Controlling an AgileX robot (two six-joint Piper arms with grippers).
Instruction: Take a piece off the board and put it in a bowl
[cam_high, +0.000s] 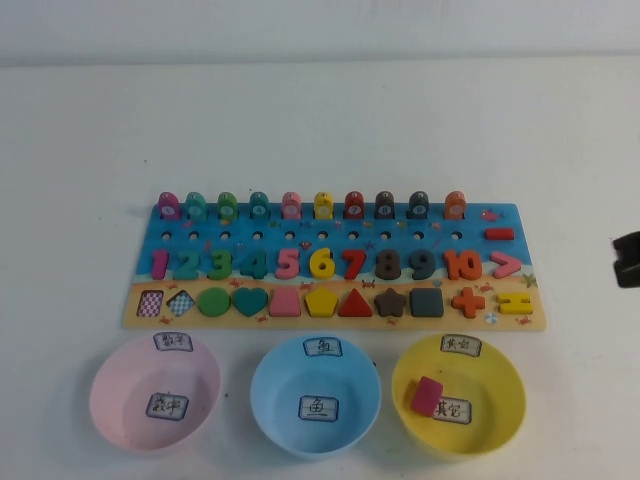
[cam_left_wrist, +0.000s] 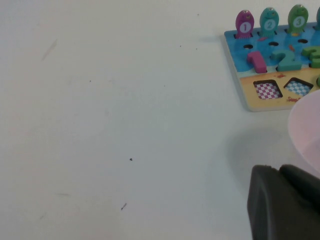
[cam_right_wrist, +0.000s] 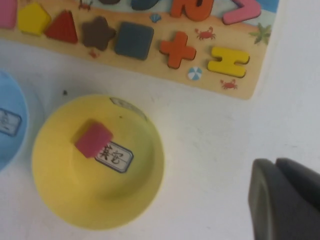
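- Currently the piece (cam_high: 516, 304) is sitting in the board (cam_high: 150, 310), beside the plus (cam_high: 467, 300).
- A pink block (cam_high: 426, 396) is lying in the bowl (cam_high: 495, 425).
- Right hand (cam_high: 627, 259) is waiting at the worktop's (cam_high: 320, 120) right edge, left hand (cam_left_wrist: 285, 205) beside the pink bowl (cam_high: 110, 400); both are closed and empty.

Numbers 1–10 on the board (cam_high: 140, 312), 其它 label in yellow bowl (cam_high: 505, 415)

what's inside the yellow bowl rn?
Round yellow plastic bowl holds one pink block, partly covering its bottom label. Right claw off the board's right end; left claw near pink bowl.
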